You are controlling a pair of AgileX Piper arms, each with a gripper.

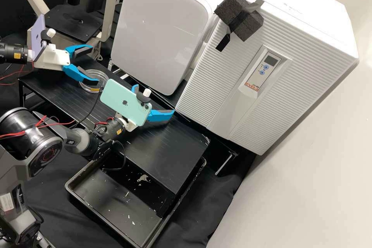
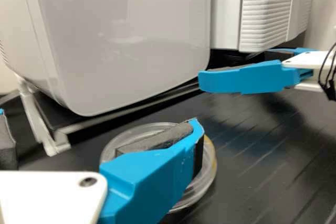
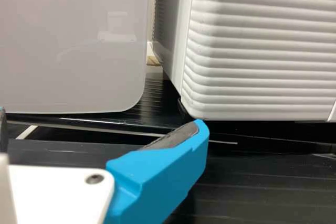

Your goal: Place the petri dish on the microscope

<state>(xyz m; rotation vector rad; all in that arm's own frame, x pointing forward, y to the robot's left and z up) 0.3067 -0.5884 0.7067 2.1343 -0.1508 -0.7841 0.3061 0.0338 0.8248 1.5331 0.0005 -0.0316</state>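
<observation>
The round clear petri dish (image 1: 102,77) lies on the black bench platform; in the left wrist view a finger partly covers the dish (image 2: 209,174). My left gripper (image 1: 94,65) is open above and beside it, one finger over the dish's edge area; its fingers stand wide apart in its own view, the left gripper (image 2: 100,129). Over the middle of the platform, my right gripper (image 1: 155,100) is open with nothing between its fingers; the right gripper (image 3: 102,121) faces the white cabinets. The microscope has a flat black stage (image 1: 73,23) at the back left.
Behind the platform (image 1: 166,155) stand a smooth white cabinet (image 1: 159,27) and a ribbed white unit (image 1: 217,81) with a control panel. A black tray (image 1: 112,209) with pale scraps sits below the platform's front. A dark cable hangs between the two arms.
</observation>
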